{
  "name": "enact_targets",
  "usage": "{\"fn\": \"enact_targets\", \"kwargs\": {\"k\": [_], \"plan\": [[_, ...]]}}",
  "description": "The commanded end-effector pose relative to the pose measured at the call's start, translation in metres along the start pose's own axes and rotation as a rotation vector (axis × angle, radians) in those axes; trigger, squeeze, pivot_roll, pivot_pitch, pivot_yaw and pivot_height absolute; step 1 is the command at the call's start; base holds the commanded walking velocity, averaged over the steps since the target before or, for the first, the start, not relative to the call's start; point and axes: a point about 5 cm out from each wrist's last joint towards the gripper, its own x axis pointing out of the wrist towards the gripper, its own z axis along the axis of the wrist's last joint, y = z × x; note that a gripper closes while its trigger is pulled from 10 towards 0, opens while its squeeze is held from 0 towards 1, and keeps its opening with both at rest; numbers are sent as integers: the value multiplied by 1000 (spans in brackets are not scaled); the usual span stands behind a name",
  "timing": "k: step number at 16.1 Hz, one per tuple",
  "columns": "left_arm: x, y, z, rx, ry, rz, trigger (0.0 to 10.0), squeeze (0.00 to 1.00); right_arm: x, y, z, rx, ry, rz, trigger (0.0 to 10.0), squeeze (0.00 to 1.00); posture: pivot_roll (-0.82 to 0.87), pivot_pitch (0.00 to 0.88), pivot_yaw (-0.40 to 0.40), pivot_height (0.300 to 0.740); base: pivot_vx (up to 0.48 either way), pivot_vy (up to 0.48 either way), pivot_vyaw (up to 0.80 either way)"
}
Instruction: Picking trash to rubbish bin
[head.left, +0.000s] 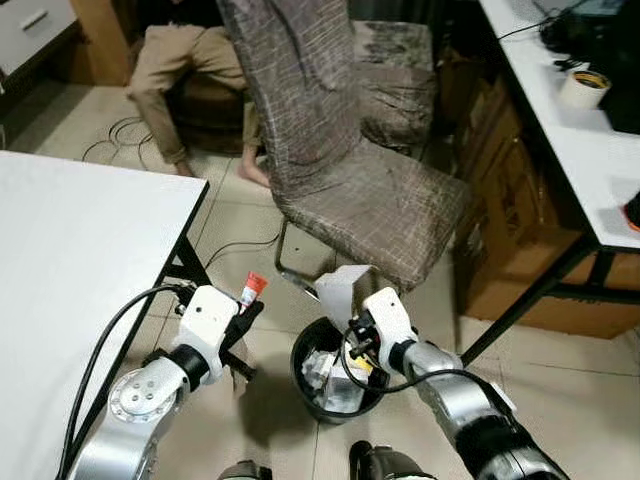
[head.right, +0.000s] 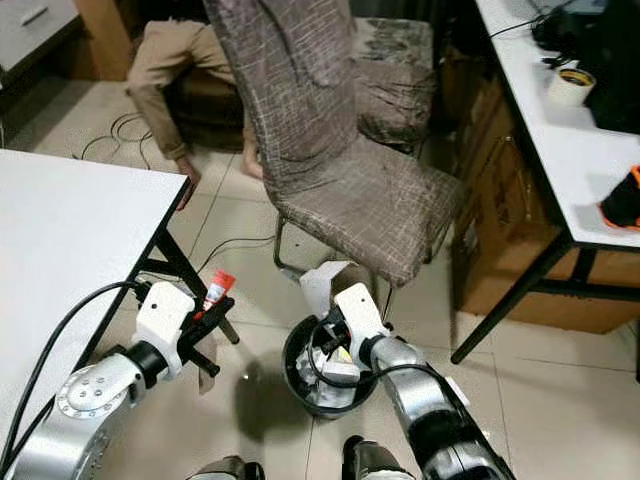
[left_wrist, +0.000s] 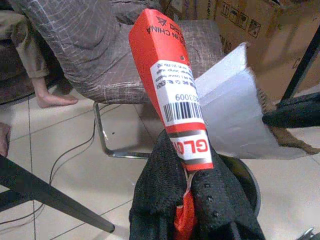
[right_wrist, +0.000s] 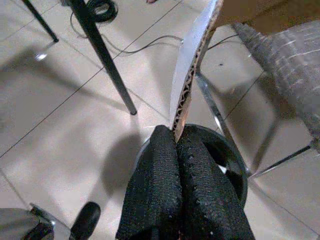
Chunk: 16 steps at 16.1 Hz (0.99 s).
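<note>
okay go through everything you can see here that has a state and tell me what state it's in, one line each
Left gripper: shut on the red tube, held up beside the bin.
Red tube: gripped at one end, off the floor.
Right gripper: shut on the cardboard piece, above the bin.
Cardboard piece: pinched by its edge, standing upright.
Rubbish bin: open, upright, partly filled with trash.
Chair: upright, covered in cloth, unoccupied.

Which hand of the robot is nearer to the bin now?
Right. The right hand holds a cardboard piece just above the bin rim. The left hand, gripping a red tube, is off to the bin's left.
</note>
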Motion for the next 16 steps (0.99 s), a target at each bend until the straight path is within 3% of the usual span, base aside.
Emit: {"fn": "enact_targets", "kwargs": {"k": [1, 9, 10, 11, 13, 16], "plan": [[-4, 0, 0, -2, 9, -5, 10000, 0, 2, -2, -3, -17, 18, 1, 10000, 1000, -12, 208, -4, 740, 0, 0, 0], [2, -2, 1, -33, 10, -7, 10000, 0, 4, -11, -1, -30, 30, -24, 10000, 1000, -23, 199, -8, 740, 0, 0, 0], [8, -6, 0, -42, 14, -32, 10000, 0, 1, -16, 1, -34, 11, -43, 10000, 843, -24, 198, -11, 740, 0, 0, 0], [20, -14, -4, -39, 36, -87, 10000, 0, -6, -26, 2, -2, -33, -99, 10000, 0, -30, 193, -17, 740, 0, 0, 0], [34, -25, -11, -46, 55, -146, 10000, 0, -18, -34, 1, 22, -81, -159, 10000, 0, -44, 192, -15, 740, 0, 0, 0], [63, -51, -29, -68, 95, -273, 10000, 0, -59, -43, -6, 47, -149, -314, 10000, 0, -115, 187, 4, 740, 0, 0, 0]]}}
